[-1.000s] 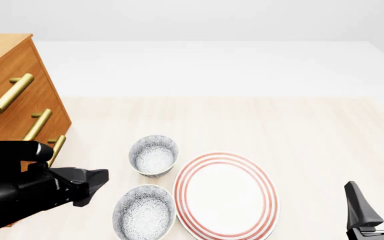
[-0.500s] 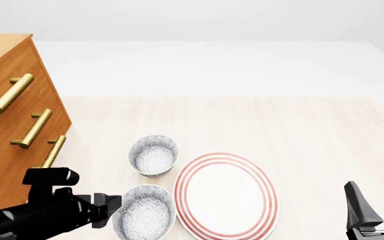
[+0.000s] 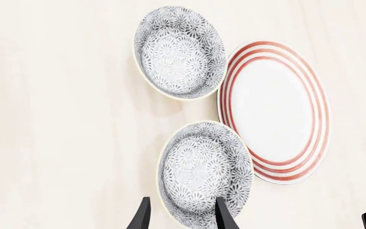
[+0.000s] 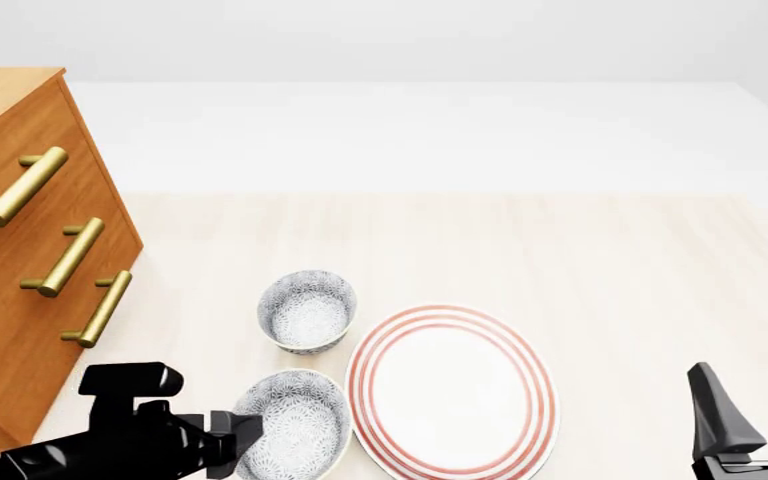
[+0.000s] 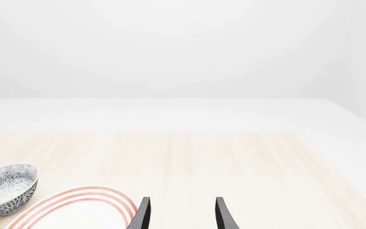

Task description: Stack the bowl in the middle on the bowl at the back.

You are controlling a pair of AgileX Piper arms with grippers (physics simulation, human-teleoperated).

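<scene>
Grey-speckled and glazed, the bowl in the middle (image 4: 291, 424) sits near the front edge of the wooden table (image 4: 598, 260), its right rim close beside the large red-ringed plate (image 4: 452, 391). Its twin, the bowl at the back (image 4: 307, 309), stands just beyond it, apart from it, and also close to the plate's left edge. A wooden drawer chest (image 4: 24, 250) with brass handles fills the far left.

The left gripper (image 3: 181, 215) hangs over the near bowl with its fingers apart. One finger is above the inside of the bowl and the other is outside the left wall, so the rim lies between them. The right gripper (image 5: 181, 213) is parked at the near right, fingers apart and empty.

Judging by its look, the bowl is rigid ceramic, light enough for one arm but smooth, so a pinch on the thin rim could slip or tip it. The left wall seems the best place to grip, one finger inside and one outside, set deep. It would need a level lift and a gentle set-down into the twin, since ceramic on ceramic may chip.
</scene>
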